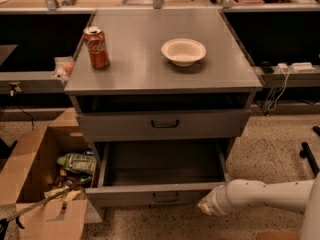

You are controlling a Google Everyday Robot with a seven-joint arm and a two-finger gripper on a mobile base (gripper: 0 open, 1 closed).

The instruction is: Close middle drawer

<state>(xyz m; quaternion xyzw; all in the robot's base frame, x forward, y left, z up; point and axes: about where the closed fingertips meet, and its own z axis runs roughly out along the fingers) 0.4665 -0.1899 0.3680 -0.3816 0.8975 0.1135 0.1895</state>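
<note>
The middle drawer (125, 196) is pulled far out of the grey cabinet. Its low front panel carries a small dark bar handle (165, 198), and its deep grey tray (165, 164) holds nothing. Above it sits the drawer with the taller front panel (110, 126), pushed in. The lowest drawer is hidden beneath the open one. My gripper (204, 207) is at the end of the white arm (265, 194), which reaches in from the right. It sits at the right end of the open drawer's front panel, at about handle height and close to or touching the panel.
A red soda can (96, 47) and a white bowl (183, 51) stand on the cabinet top (150, 74). An open cardboard box (30, 184) with rubbish stands on the floor at the left of the drawer. Cables and a power strip (292, 66) lie at the right.
</note>
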